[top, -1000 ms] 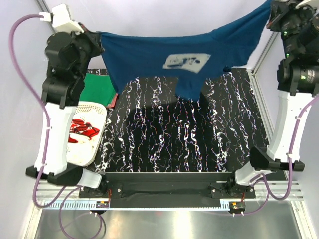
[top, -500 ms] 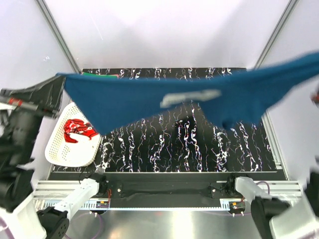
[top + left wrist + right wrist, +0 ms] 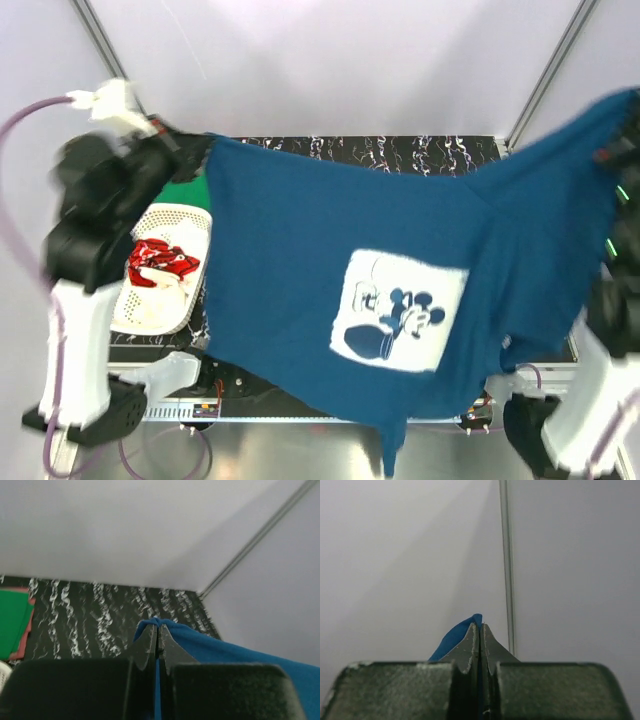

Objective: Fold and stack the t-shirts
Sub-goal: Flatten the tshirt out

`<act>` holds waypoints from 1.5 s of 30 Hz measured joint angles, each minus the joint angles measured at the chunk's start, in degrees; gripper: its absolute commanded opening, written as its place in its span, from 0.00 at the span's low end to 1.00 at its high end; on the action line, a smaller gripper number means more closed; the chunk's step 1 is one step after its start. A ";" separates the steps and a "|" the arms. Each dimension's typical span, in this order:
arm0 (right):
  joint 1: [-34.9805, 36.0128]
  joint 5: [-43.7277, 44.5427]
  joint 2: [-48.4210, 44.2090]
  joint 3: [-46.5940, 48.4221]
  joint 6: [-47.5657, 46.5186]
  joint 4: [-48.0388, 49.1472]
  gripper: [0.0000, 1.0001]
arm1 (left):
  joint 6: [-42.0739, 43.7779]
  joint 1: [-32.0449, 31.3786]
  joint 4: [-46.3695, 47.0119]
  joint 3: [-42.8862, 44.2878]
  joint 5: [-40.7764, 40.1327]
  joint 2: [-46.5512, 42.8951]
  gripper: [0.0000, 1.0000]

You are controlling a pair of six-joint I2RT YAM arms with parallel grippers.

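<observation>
Between left gripper (image 3: 159, 628) and right gripper (image 3: 480, 630) (both clamped), blue t-shirt (image 3: 290, 250), spread wide

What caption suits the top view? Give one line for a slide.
The left claw and right claw stretch a blue t-shirt wide above the black table, its white print facing the camera.

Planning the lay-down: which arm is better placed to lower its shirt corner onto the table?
Left, probably: the left gripper pinches the shirt above the table; the right gripper seems higher above it.
</observation>
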 measured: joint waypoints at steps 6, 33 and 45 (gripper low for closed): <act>0.00 -1.44 13.79 -16.09 -2.27 11.28 0.00 | 0.50 0.09 5.05 -8.35 -3.54 14.08 0.00; -0.72 -21.64 79.43 1.66 3.82 38.73 0.00 | 0.90 9.57 28.70 13.33 2.86 73.81 0.00; -1.11 -20.90 78.03 -0.11 5.46 38.62 0.00 | 0.85 10.40 32.61 13.60 7.15 74.64 0.00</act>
